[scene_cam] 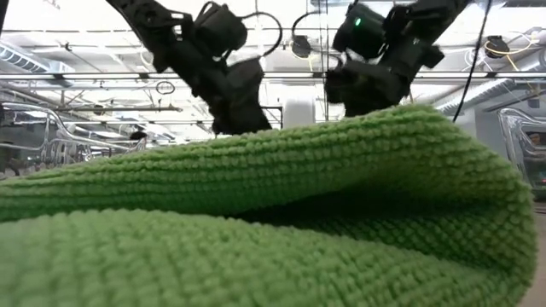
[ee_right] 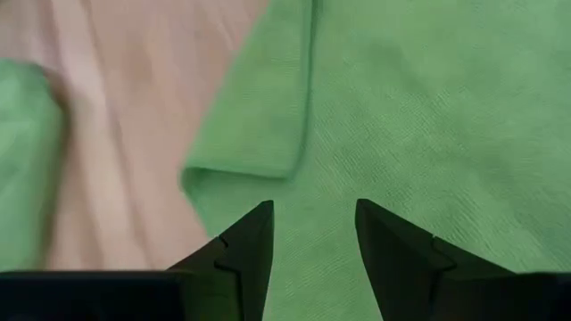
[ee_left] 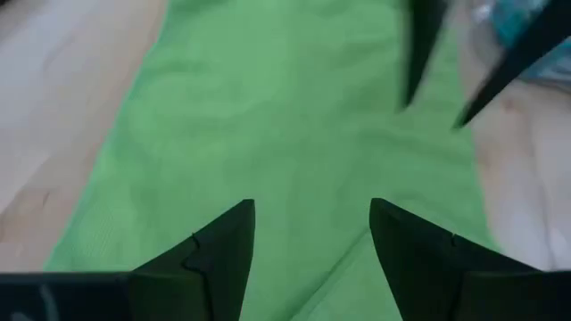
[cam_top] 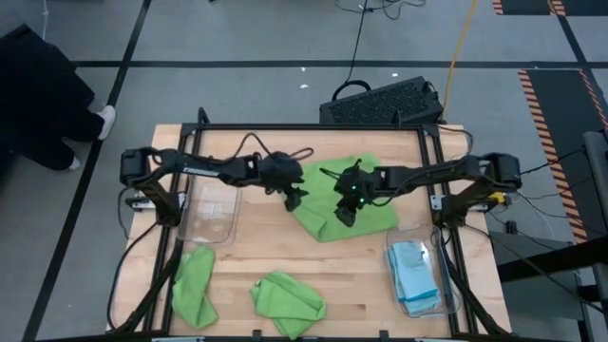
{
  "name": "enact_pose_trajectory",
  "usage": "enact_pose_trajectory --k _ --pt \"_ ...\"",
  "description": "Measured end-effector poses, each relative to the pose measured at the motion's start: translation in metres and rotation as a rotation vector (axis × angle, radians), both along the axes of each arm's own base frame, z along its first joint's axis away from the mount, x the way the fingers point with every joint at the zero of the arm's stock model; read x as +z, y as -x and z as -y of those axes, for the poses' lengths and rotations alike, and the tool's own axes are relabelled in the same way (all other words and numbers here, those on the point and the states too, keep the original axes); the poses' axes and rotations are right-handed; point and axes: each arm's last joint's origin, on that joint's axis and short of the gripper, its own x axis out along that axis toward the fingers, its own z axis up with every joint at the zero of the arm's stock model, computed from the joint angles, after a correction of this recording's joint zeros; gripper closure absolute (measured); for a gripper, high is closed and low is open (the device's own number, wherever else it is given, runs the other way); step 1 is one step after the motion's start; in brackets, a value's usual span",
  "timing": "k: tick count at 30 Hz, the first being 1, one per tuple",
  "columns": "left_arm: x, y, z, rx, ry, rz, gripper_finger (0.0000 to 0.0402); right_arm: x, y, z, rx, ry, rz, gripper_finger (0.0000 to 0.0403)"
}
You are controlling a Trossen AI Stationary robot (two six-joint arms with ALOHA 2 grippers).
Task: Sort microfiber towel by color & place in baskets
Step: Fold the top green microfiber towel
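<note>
Near the middle of the wooden surface (cam_top: 285, 256), seen from above, a large lime green towel (cam_top: 344, 198) lay spread out with one corner folded over onto itself. Both dark arms reached inward over it. The left gripper (cam_top: 294, 199) hung over the towel's 9 o'clock edge, and its wrist view showed its jaws standing apart with nothing between them, green cloth beneath. The right gripper (cam_top: 348, 211) hovered over the towel's centre, just beside the left one; its jaws were also parted and empty above the cloth, near the folded corner. A crumpled green towel (cam_top: 194, 285) lay toward 8 o'clock on the surface, and another bunched green towel (cam_top: 288, 301) sat at 6 o'clock. A clear basket (cam_top: 211, 214) stood at 9 o'clock, just beside the left arm, with nothing visible inside. A second clear basket (cam_top: 424, 299) stood at 4 o'clock holding folded light blue towels (cam_top: 414, 269). Beyond the surface at 12 o'clock rested a black perforated crate (cam_top: 382, 100). From the level view, green cloth filled the foreground, with both grippers hanging above it.
</note>
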Motion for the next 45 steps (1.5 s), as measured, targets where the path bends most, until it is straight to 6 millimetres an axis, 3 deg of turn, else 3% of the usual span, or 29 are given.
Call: enact_pose_trajectory --k 6,10,17,20,25,28,31,36,41,45 --pt "0.009 -0.01 0.011 0.02 -0.015 -0.008 0.0179 -0.032 -0.013 -0.021 0.135 0.003 -0.067 0.025" --pt "0.028 -0.003 0.007 0.042 -0.002 -0.1 0.0179 -0.041 -0.031 -0.036 0.189 0.01 -0.053 0.025" --pt "0.073 0.037 0.003 0.06 -0.121 -0.366 0.0179 -0.052 -0.084 -0.051 0.267 0.055 0.013 0.025" --pt "0.094 0.055 0.002 0.086 -0.178 -0.363 0.0179 -0.046 -0.111 -0.053 0.287 0.098 0.058 0.025" --pt "0.12 0.079 0.004 0.114 -0.204 -0.301 0.0179 0.0 -0.147 -0.066 0.404 0.277 0.278 0.025" --pt "0.131 0.084 0.004 0.132 -0.22 -0.234 0.0179 0.001 -0.147 -0.069 0.45 0.344 0.274 0.025" --pt "0.134 0.087 0.004 0.138 -0.212 -0.215 0.0179 -0.012 -0.141 -0.064 0.427 0.331 0.175 0.025" --pt "0.131 0.084 0.01 0.115 -0.149 -0.212 0.0179 -0.017 -0.121 -0.062 0.416 0.284 -0.029 0.025" --pt "0.126 0.074 0.038 -0.072 -0.199 -0.231 0.0179 -0.004 -0.097 -0.067 0.517 0.351 -0.193 0.025" --pt "0.12 0.067 0.065 -0.118 -0.208 -0.246 0.0179 0.012 -0.072 -0.07 0.618 0.427 -0.261 0.025"
